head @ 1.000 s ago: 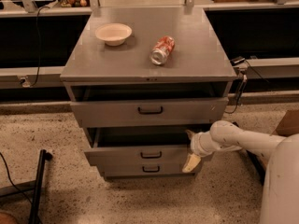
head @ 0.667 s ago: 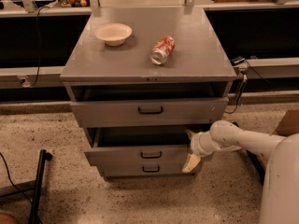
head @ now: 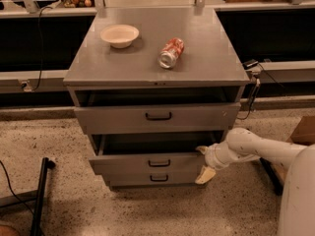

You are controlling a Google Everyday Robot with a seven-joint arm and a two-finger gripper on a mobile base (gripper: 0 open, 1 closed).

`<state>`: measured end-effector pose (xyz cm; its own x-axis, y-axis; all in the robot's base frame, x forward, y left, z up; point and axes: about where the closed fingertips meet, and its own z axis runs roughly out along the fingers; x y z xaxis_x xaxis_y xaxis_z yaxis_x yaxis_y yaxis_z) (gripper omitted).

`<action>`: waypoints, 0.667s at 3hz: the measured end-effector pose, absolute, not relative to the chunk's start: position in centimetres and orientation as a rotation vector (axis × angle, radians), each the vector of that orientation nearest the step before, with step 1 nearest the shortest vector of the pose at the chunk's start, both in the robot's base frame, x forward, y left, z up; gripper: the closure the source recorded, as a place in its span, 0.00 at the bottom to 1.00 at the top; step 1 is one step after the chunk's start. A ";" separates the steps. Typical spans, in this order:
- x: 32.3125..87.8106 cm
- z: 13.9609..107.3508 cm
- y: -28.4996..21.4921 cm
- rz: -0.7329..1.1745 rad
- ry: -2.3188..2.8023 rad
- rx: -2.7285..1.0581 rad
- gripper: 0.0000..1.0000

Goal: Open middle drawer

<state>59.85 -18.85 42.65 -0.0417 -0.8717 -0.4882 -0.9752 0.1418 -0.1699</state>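
The grey cabinet (head: 157, 73) has three drawers. The middle drawer (head: 147, 163) with its small black bar handle (head: 159, 163) is pulled out a little, showing a dark gap above its front. The top drawer (head: 157, 117) also stands out a little. The lowest drawer (head: 157, 178) sits below. My gripper (head: 203, 162) is at the right end of the middle drawer's front, one cream fingertip (head: 202, 150) above its edge and one (head: 204, 175) below. My white arm (head: 256, 151) reaches in from the right.
A cream bowl (head: 119, 35) and a red soda can (head: 171, 52) on its side lie on the cabinet top. A black stand leg (head: 39, 195) is on the speckled floor at left. A cardboard box (head: 300, 132) and cables are at right.
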 end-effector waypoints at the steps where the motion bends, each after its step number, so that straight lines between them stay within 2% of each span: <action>1: 58.1 43.0 -18.4 0.339 1.940 -1.831 0.40; 2: 56.7 43.7 -17.6 0.385 1.894 -1.909 0.45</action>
